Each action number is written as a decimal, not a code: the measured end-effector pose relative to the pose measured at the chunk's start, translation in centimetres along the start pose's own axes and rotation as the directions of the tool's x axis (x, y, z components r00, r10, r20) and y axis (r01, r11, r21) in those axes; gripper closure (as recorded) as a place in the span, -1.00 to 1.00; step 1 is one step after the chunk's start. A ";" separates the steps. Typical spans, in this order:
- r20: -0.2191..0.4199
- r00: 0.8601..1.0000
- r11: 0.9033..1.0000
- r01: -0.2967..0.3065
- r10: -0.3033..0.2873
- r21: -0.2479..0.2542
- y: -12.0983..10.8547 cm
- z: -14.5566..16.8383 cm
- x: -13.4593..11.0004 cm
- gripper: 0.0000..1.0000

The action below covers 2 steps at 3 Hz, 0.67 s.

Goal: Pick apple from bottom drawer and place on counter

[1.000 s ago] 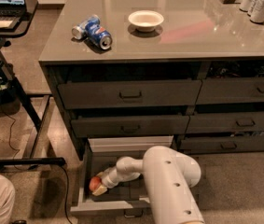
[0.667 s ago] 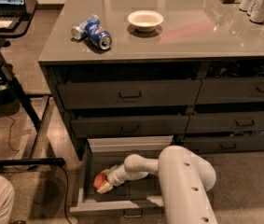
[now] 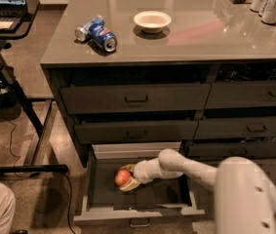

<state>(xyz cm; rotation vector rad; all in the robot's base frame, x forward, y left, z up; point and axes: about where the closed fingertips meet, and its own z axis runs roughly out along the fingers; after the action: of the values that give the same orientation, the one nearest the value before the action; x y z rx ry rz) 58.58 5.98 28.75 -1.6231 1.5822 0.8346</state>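
Observation:
The bottom drawer (image 3: 98, 206) stands pulled open below the dark cabinet. The red-orange apple (image 3: 122, 177) is held up off its floor, left of centre. My gripper (image 3: 128, 178) reaches into the drawer from the right on a white arm, and its pale fingers (image 3: 132, 184) wrap around the apple, above and below it. The glossy grey-brown counter (image 3: 196, 33) spans the top of the cabinet.
On the counter lie two blue soda cans (image 3: 96, 31) on their sides, a white bowl (image 3: 152, 21), and upright cans (image 3: 269, 1) at the far right. A laptop desk (image 3: 6, 13) stands at the left. My arm's white body (image 3: 247, 199) fills the lower right.
My arm has shifted right and stretched out, while the gripper has closed around the apple in the drawer and lifted it.

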 end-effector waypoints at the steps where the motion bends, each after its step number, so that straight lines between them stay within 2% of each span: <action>1: 0.048 0.994 0.996 0.093 -0.094 0.005 -0.9 -7.5 -4.7 1.00; 2: 0.049 0.983 0.984 0.175 -0.176 0.022 -1.9 -13.9 -9.9 1.00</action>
<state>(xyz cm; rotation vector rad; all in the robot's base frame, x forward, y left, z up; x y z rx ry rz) 59.67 -0.40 44.65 -1.6878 1.3848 0.7603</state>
